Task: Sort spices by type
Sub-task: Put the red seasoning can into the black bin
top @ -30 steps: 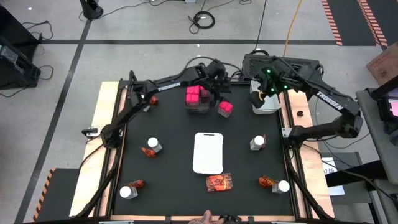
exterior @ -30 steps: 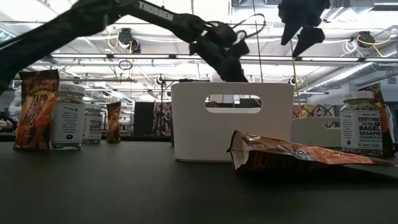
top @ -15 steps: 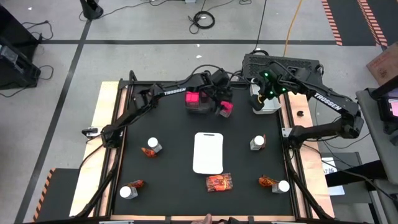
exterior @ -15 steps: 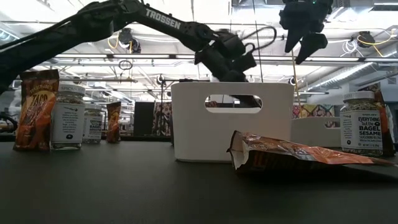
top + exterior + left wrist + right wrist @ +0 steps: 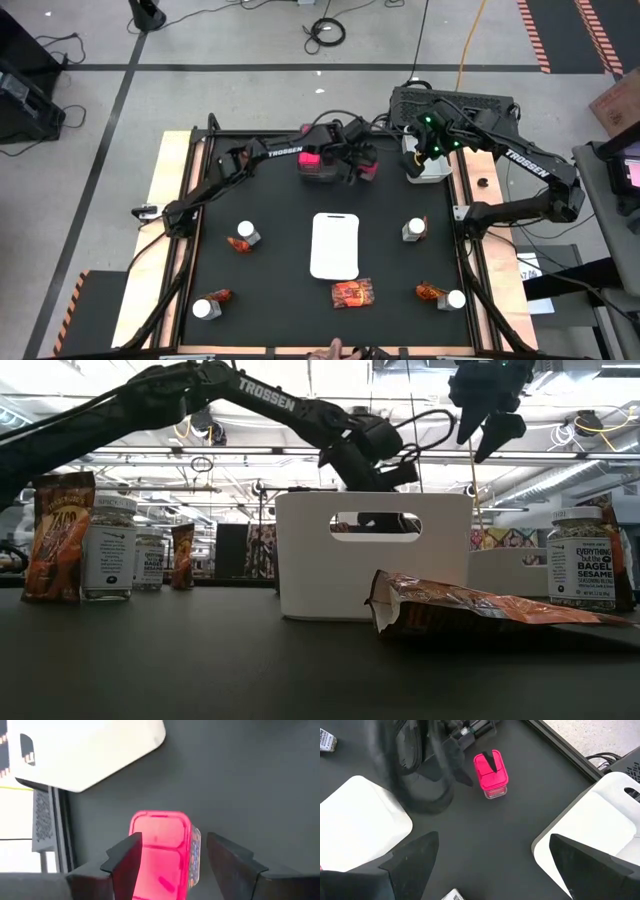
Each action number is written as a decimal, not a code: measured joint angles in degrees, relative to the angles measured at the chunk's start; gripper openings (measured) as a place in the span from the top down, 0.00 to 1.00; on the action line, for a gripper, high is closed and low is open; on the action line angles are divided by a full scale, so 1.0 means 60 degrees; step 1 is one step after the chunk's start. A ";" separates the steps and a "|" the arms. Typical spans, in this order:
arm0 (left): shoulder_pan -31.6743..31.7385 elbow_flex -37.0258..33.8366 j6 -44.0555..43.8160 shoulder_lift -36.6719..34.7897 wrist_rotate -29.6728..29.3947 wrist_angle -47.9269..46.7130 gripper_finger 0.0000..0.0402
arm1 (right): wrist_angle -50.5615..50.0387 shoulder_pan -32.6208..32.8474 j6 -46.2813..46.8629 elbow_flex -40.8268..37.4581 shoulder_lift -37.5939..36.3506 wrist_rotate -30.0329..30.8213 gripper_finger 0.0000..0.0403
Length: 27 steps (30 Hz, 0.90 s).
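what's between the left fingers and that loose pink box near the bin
Nothing visible. The left gripper is still above the pink box, open, with one finger over the edge of its lid, with bare mat around. The bin holding another pink box sits right beside it.

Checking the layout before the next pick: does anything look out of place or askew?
One red-orange packet lies flat near the table's front edge, its crinkled end curled up, while another packet stands upright by a jar. Nothing looks spilled or damaged.
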 joint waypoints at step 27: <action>-0.0577 -0.0004 -0.0956 -0.0252 -0.2192 0.0271 0.44 | -0.0026 0.0000 -0.0124 0.0000 0.0000 0.0029 0.07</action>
